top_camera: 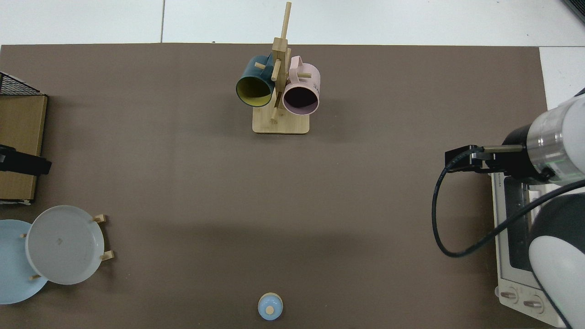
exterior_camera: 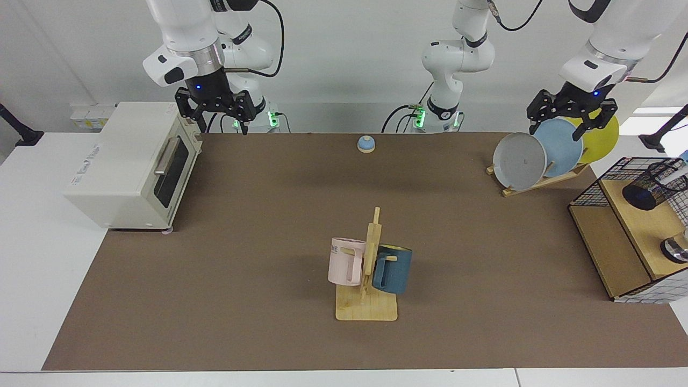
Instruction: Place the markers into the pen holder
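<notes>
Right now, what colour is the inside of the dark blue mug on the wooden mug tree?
Yellow-green inside the dark blue mug; the top view shows it best.
</notes>
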